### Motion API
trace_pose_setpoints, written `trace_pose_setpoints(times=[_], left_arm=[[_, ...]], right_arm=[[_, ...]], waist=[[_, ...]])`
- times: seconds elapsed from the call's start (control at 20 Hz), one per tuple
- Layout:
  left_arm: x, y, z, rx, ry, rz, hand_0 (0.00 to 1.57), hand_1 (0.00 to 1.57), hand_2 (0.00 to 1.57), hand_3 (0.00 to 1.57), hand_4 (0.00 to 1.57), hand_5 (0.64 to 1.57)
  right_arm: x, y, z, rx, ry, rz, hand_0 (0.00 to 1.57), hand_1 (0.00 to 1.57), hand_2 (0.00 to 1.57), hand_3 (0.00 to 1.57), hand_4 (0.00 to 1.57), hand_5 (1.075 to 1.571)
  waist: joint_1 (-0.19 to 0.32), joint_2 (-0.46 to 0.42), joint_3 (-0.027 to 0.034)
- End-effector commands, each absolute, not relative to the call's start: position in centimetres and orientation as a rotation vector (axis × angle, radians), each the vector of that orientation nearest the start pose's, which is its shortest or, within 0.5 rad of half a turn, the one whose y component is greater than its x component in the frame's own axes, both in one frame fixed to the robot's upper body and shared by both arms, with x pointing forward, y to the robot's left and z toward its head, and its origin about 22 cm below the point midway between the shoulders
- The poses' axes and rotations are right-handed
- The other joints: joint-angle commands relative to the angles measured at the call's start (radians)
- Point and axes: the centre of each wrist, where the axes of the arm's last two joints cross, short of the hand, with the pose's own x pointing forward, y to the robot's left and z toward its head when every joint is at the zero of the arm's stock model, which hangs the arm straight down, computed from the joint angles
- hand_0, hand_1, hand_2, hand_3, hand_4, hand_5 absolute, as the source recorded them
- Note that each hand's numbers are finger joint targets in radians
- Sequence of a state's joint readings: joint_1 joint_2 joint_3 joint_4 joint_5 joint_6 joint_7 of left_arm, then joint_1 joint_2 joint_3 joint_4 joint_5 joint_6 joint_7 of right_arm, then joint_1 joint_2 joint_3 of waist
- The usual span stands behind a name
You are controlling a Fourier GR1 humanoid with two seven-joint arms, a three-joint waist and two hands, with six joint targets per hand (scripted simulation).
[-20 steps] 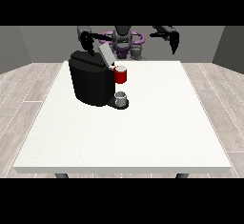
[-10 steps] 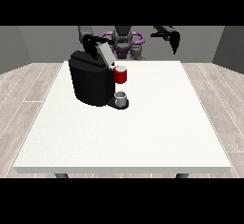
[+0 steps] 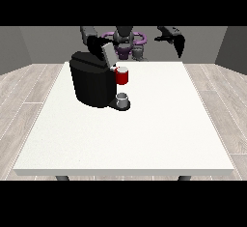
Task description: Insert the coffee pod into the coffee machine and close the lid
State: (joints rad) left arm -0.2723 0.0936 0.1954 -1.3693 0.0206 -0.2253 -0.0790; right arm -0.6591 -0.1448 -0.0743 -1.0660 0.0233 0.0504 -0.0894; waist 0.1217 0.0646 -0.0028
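White table [image 3: 144, 129] seen from the front, with the robot [image 3: 126, 40] small behind its far edge; a black coffee machine [image 3: 91, 80] stands on the far-left part of the tabletop, its grey lid [image 3: 106, 53] raised and tilted up toward the robot; a red cylindrical part [image 3: 122, 76], apparently the coffee pod or its holder, sits at the machine's front right side, just under the lid's lower end; a small grey cup [image 3: 123, 98] stands on the machine's base directly below the red part, near but apart from it; the hand at the view's left [image 3: 92, 41] lies at the top of the raised lid, close against it, though whether it touches the lid cannot be told, nor can the lie of its fingers; the hand at the view's right [image 3: 176, 41] hangs in the air above the table's far right corner, well apart from the machine, its fingers pointing downward, straight or relaxed, with nothing between them.
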Motion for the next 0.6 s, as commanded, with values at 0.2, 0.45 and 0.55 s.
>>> trace_pose_setpoints(times=[0.2,0.45,0.55], left_arm=[[30.8,27.5,2.2,-0.071,-1.675,-0.152,0.0,0.0,0.0,0.0,0.0,1.571],[30.8,28.6,1.9,-0.056,-1.651,-0.094,0.0,0.0,0.0,0.0,0.02,1.571],[30.1,28.8,1.1,-0.035,-1.663,-0.128,0.0,0.0,0.0,0.0,0.14,1.571]], right_arm=[[39.9,-16.0,9.4,0.004,-1.727,0.331,0.0,0.0,0.0,0.0,0.18,1.571],[40.4,-15.6,11.3,0.032,-1.717,0.436,0.0,0.0,0.0,0.0,0.0,1.571],[40.7,-16.1,11.6,0.001,-1.748,0.441,0.0,0.0,0.0,0.0,0.21,1.571]], waist=[[0.01,0.008,0.0025],[-0.011,-0.021,0.0024],[0.007,0.0,0.0026]])
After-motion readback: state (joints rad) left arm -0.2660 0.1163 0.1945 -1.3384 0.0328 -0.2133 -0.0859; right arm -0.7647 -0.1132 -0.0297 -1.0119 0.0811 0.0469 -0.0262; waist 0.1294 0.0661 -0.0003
